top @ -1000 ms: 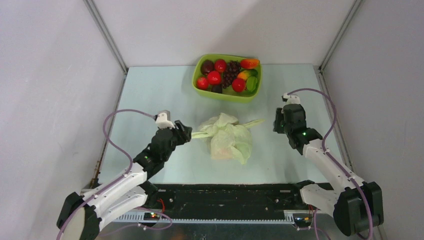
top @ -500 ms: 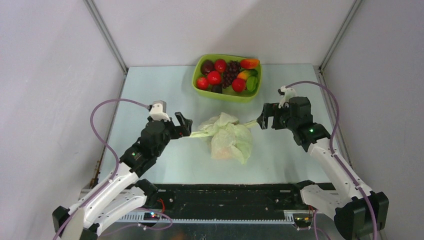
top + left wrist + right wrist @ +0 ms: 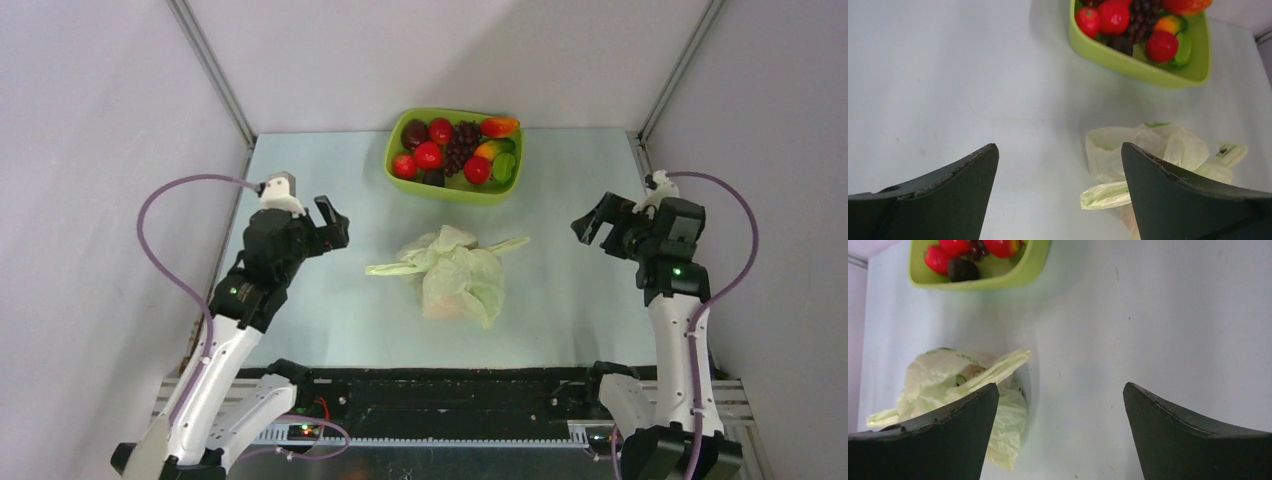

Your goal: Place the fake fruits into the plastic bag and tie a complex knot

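The pale yellow-green plastic bag (image 3: 462, 280) lies bunched mid-table, something peach-coloured showing faintly through it. Its knot (image 3: 437, 254) sits on top, with flat handle ends sticking out to the left (image 3: 385, 268) and right (image 3: 510, 243). My left gripper (image 3: 333, 222) hangs open to the left of the bag, apart from it and holding nothing. On the bag's right, my right gripper (image 3: 592, 222) is open and holds nothing. The bag (image 3: 1148, 147) and a handle end (image 3: 1105, 195) show in the left wrist view past the left gripper (image 3: 1058, 145). The bag (image 3: 943, 377) also lies left of the right gripper (image 3: 1060, 385). Several fake fruits (image 3: 455, 148) lie behind the bag.
A rigid lime-green tray (image 3: 455, 192) at the back centre holds the loose fruits: red apples, grapes, a dark plum. It shows too as the tray (image 3: 1148, 67) and the tray (image 3: 1020, 270). Grey walls close in both sides and the back.
Both grippers opened and let go of the handle ends. Each arm then drew back outward, left arm to the left, right arm to the right. The bag stayed put.
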Robot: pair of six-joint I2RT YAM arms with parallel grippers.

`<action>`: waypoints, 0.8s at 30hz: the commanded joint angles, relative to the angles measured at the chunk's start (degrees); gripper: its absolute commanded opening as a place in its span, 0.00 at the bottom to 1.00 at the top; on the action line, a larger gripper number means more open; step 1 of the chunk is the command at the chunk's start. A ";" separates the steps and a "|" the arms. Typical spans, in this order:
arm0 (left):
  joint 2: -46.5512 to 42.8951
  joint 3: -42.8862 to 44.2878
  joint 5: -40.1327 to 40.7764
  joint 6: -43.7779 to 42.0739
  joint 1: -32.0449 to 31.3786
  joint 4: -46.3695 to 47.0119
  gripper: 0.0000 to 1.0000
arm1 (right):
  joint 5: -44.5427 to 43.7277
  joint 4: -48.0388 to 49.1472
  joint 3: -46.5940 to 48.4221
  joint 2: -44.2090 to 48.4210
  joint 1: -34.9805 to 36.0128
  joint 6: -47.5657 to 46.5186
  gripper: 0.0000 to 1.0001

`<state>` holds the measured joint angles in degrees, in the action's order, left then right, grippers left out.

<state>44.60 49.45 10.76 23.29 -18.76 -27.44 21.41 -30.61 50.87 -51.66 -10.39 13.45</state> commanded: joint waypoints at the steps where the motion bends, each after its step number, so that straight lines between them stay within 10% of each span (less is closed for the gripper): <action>1: -2.24 7.11 2.33 -6.75 1.03 1.07 0.99 | 1.86 0.94 4.63 3.78 -2.12 -0.09 0.99; 24: -13.92 0.58 15.02 -16.88 1.03 9.90 0.99 | -7.86 21.41 -9.39 28.25 -1.92 -6.77 0.99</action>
<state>31.38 49.91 23.99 7.99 -18.17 -19.51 14.35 -12.36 40.93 -23.79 -12.29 7.88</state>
